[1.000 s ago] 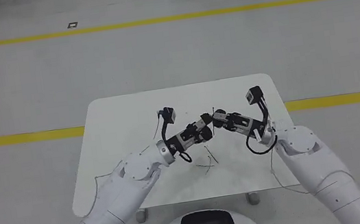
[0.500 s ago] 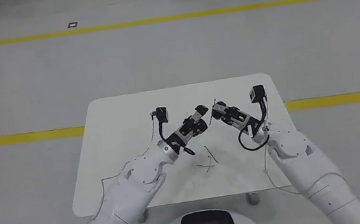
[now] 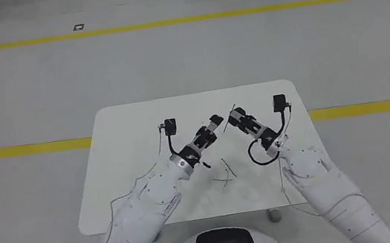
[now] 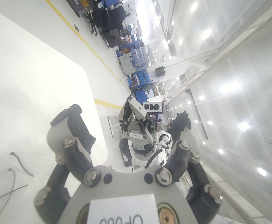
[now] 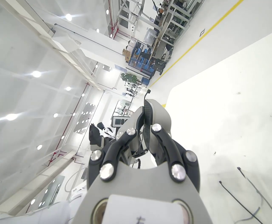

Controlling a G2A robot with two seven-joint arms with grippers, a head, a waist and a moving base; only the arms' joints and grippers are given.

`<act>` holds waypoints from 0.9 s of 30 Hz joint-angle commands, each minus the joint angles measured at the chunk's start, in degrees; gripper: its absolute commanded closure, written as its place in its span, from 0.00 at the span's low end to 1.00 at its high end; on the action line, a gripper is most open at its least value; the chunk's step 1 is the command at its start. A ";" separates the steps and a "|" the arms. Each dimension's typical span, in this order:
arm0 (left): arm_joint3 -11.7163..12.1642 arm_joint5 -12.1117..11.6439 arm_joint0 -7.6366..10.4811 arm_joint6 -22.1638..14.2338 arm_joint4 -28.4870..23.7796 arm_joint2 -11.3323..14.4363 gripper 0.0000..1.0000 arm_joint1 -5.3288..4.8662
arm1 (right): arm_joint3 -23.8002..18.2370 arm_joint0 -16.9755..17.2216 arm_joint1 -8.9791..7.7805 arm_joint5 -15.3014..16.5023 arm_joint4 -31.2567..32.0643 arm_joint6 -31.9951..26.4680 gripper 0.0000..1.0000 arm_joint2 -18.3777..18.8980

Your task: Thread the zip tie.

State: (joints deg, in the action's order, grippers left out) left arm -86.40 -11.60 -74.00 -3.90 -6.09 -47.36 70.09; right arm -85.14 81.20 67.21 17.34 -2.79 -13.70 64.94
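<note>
Top view, looking down on the white desk (image 3: 119, 169). Hovering above its middle, near each other: left claw (image 3: 215, 123), fingers spread wide; right claw (image 3: 233, 119), pinched tight on a black zip tie (image 5: 146, 96), head poking past the fingertips. Lying loose nearer the robot, spare zip ties (image 3: 226, 171).

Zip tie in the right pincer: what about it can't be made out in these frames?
- Right wrist view: the right pincer is shut on the zip tie; its fingers hide all but one end.
- Top view: the zip tie is too thin to tell whether it is threaded.
- Right wrist view: the picture's edge cuts off the loose zip ties, so they cannot be counted.
</note>
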 commanded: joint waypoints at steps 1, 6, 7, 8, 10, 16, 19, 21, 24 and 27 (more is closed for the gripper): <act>0.03 -0.02 0.02 -0.03 -0.06 0.01 0.00 0.00 | 0.00 0.00 0.00 -0.01 0.00 0.00 1.00 0.00; -0.16 -0.08 -0.33 -0.45 -1.06 -0.02 0.00 0.16 | -0.25 0.40 0.26 1.26 -0.29 0.58 1.00 -0.24; -0.06 -0.24 -0.39 -0.67 -1.79 -0.07 0.00 0.24 | -0.19 0.55 0.36 2.14 -0.53 0.85 1.00 -0.37; 0.18 -0.24 -0.32 -0.98 -2.00 -0.08 0.00 0.28 | -0.20 0.56 0.42 2.14 -0.63 0.84 1.00 -0.42; 0.59 -0.20 -0.19 -1.10 -2.33 -0.04 0.05 0.43 | -0.39 0.67 0.54 2.14 -0.01 1.59 1.00 -0.43; 1.15 -0.54 -0.04 -1.58 -3.37 0.10 0.54 0.79 | -0.74 0.89 0.88 2.14 0.77 2.43 1.00 -0.58; 1.47 -0.86 0.01 -1.98 -3.96 0.09 0.58 0.95 | -0.40 0.76 1.10 2.14 0.63 2.34 1.00 -0.80; 1.63 -0.97 0.03 -2.18 -4.23 0.10 0.60 1.06 | 0.02 0.58 1.27 2.14 0.57 2.32 1.00 -1.00; 1.88 -0.99 0.08 -2.56 -4.33 0.05 0.63 1.17 | 0.47 0.34 1.52 2.14 0.44 2.55 1.00 -1.22; 1.98 -0.90 0.09 -2.88 -4.32 -0.06 0.66 1.25 | 0.61 0.31 1.74 2.14 0.20 3.04 1.00 -1.19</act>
State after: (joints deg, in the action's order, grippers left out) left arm -84.44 -12.55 -73.91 -6.68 -10.42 -47.37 71.31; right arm -84.54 81.50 68.89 19.48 -2.53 -10.79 63.72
